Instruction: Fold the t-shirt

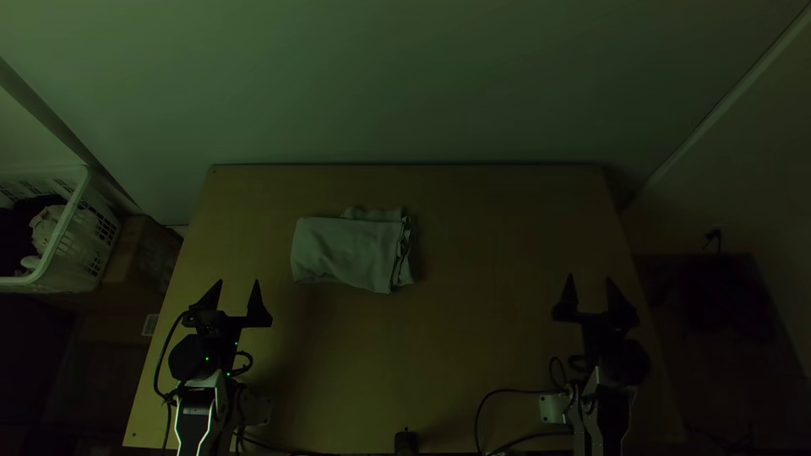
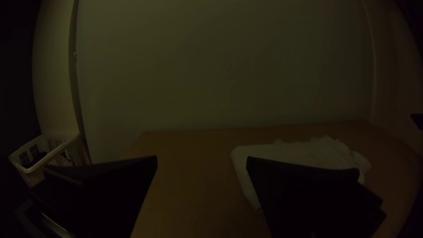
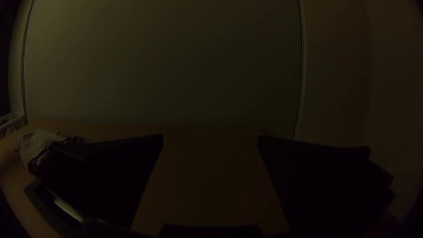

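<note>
And the folded shirt (image 1: 342, 252) is laid left of centre on the table (image 1: 498, 338); left gripper (image 1: 238, 281) and right gripper (image 1: 590, 278) are spread wide, only the left one near the shirt. Stray edge (image 1: 372, 214) should be tucked gently, layers kept flat.

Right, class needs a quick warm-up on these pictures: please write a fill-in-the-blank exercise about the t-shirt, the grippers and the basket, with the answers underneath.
1. The t-shirt lies ____ into a rough rectangle on the table.
2. Of the two grippers, the ____ one is nearer to the t-shirt.
3. The right gripper is ____, not shut, with its fingertips apart.
4. The basket beyond the table's left edge is ____ in colour.

Missing words: folded; left; open; white
</note>
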Robot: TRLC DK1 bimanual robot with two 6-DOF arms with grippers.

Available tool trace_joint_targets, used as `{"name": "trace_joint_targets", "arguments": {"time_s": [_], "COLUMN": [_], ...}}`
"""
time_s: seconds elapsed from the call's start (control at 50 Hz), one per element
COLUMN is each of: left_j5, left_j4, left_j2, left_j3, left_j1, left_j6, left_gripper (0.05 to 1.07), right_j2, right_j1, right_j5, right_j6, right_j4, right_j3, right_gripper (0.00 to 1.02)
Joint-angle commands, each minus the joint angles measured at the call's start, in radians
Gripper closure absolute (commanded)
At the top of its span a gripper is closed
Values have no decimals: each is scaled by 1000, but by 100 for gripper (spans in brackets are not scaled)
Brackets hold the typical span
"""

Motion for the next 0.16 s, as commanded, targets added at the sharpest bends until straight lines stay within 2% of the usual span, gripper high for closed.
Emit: {"name": "trace_joint_targets", "arguments": {"time_s": [0.0, 0.14], "left_j5": [-1, -1], "left_j4": [-47, -47], "left_j2": [-3, -3], "left_j3": [-37, -37], "left_j1": [6, 6], "left_j6": [15, 15], "left_gripper": [10, 10], "right_j2": [-8, -8], "right_j1": [-1, -1], "right_j5": [6, 6], "right_j6": [9, 9], "right_j4": [-16, -16], "right_j3": [-15, -15], "right_gripper": [4, 4]}}
